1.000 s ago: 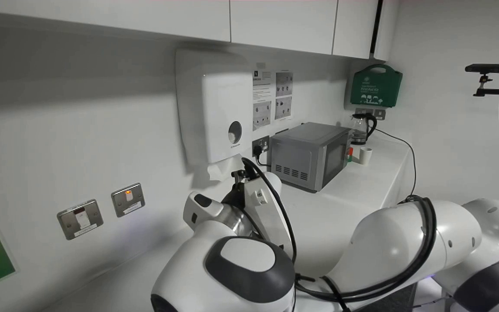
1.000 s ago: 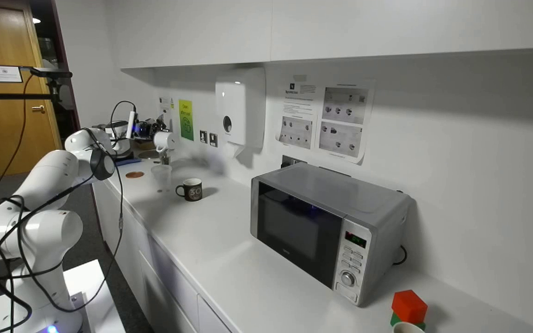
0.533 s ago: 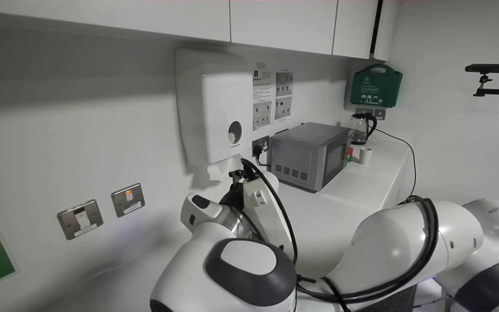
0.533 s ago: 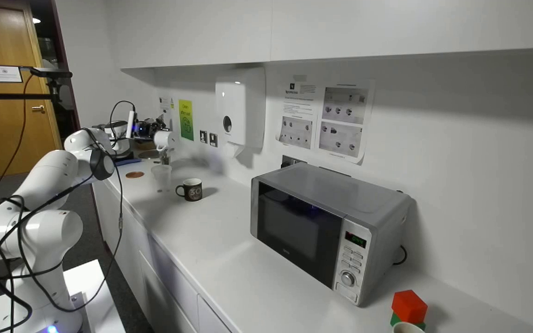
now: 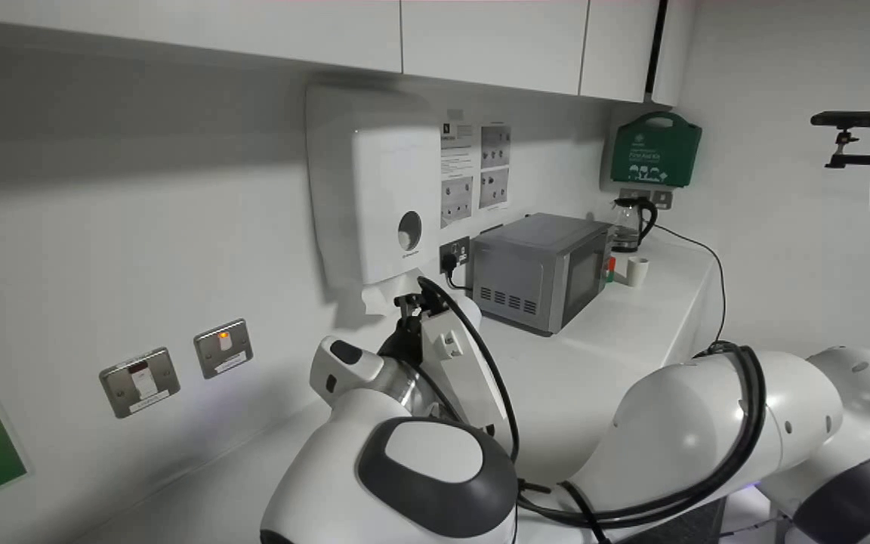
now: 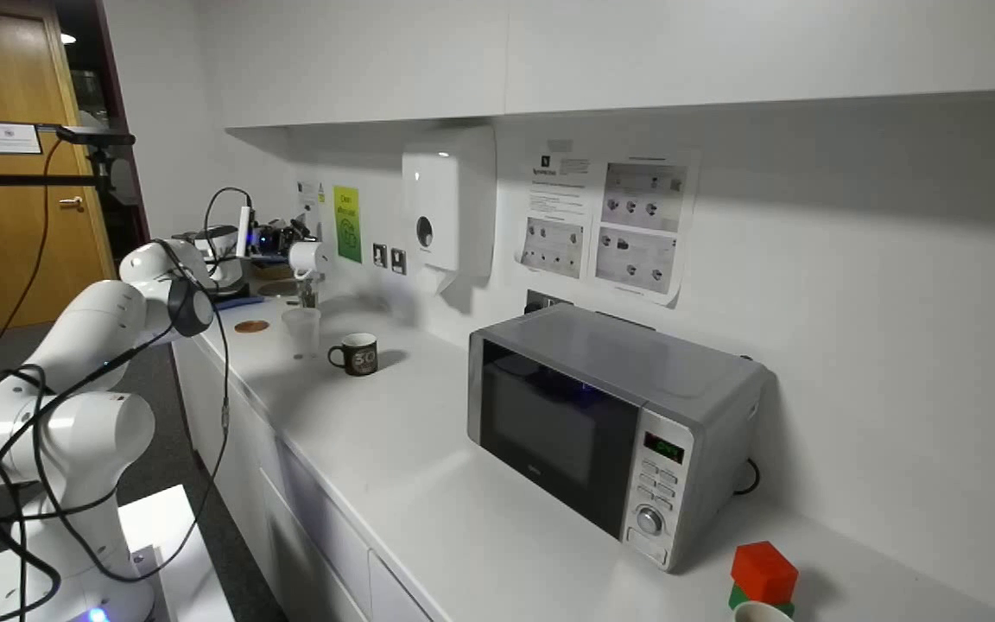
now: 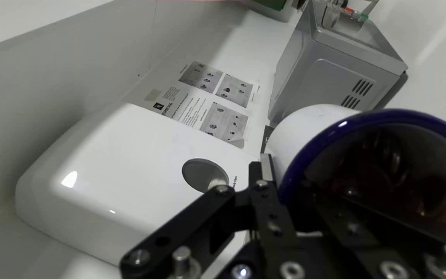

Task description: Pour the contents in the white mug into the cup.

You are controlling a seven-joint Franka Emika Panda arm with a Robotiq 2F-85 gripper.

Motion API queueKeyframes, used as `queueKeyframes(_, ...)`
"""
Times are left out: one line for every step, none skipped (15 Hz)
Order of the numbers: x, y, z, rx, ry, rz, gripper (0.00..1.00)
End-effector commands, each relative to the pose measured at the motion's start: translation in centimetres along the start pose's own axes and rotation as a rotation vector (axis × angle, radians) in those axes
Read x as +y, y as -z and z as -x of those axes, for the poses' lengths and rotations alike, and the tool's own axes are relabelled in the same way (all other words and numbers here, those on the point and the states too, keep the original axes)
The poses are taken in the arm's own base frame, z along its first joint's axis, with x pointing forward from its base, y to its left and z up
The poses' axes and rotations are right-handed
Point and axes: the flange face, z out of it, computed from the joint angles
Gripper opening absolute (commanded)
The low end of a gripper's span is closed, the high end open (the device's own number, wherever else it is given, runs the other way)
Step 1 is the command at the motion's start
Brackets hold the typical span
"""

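Blue rings the mouth of the white mug [image 7: 308, 123], which I pinch close to its rim with my gripper [image 7: 285, 180], the mug tipped on its side in the air and dim, coppery contents [image 7: 438, 195] lying within. In an exterior view it hangs above the counter [image 6: 428, 466] and higher than the translucent cup [image 6: 301, 323], though I cannot tell whether it is directly over it. That cup stands upright on the counter near the dark mug [image 6: 362, 357], well apart from the microwave [image 6: 610, 354].
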Motion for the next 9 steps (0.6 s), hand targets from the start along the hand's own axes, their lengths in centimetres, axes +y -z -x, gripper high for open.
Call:
queueKeyframes(1.55, -0.26, 0.41, -0.006, 0.002, 0.051, 0.01)
queueKeyframes(1.56, -0.27, 0.40, -0.006, 0.001, 0.052, 0.01)
queueKeyframes(1.52, -0.31, 0.38, -0.010, 0.001, 0.055, 0.01)
queueKeyframes(1.51, -0.31, 0.36, -0.010, 0.002, 0.056, 0.01)
queueKeyframes(1.50, -0.31, 0.34, -0.011, 0.002, 0.058, 0.01)
queueKeyframes(1.56, -0.32, 0.35, -0.011, 0.002, 0.061, 0.01)
queueKeyframes(1.60, -0.33, 0.36, -0.013, 0.001, 0.063, 0.01)
queueKeyframes(1.63, -0.37, 0.36, -0.015, 0.000, 0.066, 0.01)
queueKeyframes(1.65, -0.38, 0.36, -0.020, -0.004, 0.074, 0.01)
